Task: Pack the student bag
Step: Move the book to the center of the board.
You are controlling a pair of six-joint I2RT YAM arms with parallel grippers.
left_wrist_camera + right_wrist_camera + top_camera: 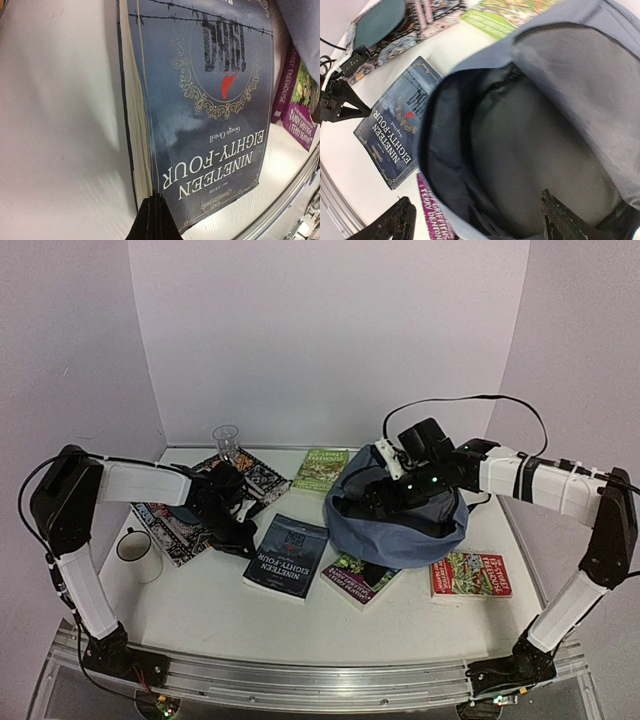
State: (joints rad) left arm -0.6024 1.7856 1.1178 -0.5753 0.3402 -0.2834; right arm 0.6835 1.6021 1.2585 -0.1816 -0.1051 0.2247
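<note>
the backpack [400, 535] is sitting right of centre on the table [200, 602], mouth gaping, and i'm hovering the right gripper [475, 200] over it, jaws spread wide. the left gripper [154, 210] is resting clenched shut at the blue book's [210, 125] edge.

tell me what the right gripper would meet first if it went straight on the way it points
Likely the dark inside of the soft grey-blue fabric backpack: the open right gripper points into its mouth, though depth is unclear.
</note>
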